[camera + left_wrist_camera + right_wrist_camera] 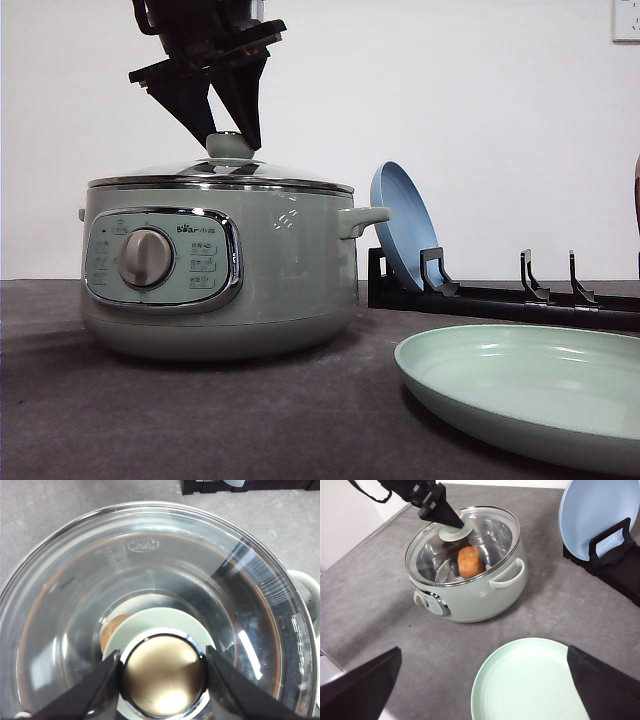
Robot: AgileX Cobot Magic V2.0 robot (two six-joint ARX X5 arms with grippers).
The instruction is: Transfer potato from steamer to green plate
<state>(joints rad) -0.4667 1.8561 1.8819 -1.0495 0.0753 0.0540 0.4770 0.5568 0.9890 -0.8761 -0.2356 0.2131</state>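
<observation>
Left gripper (231,135) has its black fingers pressed against both sides of the lid knob (229,146), the glass lid (462,545) seated on the steamer (215,270). Inside lies the potato (471,562). Right gripper (485,680) hangs wide open, empty, above the green plate (530,390), at the steamer's four o'clock.
</observation>
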